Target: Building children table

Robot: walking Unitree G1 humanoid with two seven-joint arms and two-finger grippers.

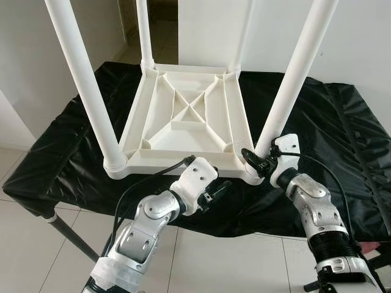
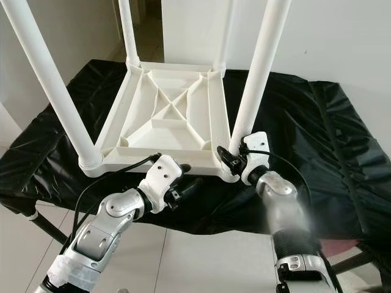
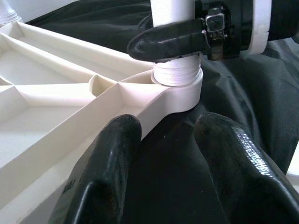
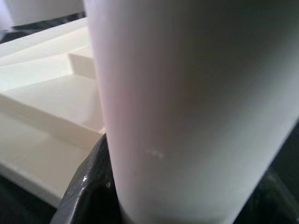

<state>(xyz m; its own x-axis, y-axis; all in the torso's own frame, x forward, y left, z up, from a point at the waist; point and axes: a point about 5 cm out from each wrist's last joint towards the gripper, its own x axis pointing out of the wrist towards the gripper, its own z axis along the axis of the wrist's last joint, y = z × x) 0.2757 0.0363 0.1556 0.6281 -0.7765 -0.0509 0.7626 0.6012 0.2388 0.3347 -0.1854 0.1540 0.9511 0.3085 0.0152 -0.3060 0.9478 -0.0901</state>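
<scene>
Upturned table [image 1: 183, 116] on sheet [image 1: 342, 134], seemingly four legs [image 1: 293, 79] up.

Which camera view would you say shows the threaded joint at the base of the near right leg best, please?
The left wrist view: the threaded joint sits close and sharp, with threads exposed above the tabletop's corner socket and the right gripper clamped just above. Both eye views show it small, half hidden by that gripper. The right wrist view shows the leg, blurred.

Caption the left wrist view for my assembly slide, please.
Right gripper clamps the near-right leg at its threaded socket while the open left gripper waits beside the upturned tabletop.
</scene>
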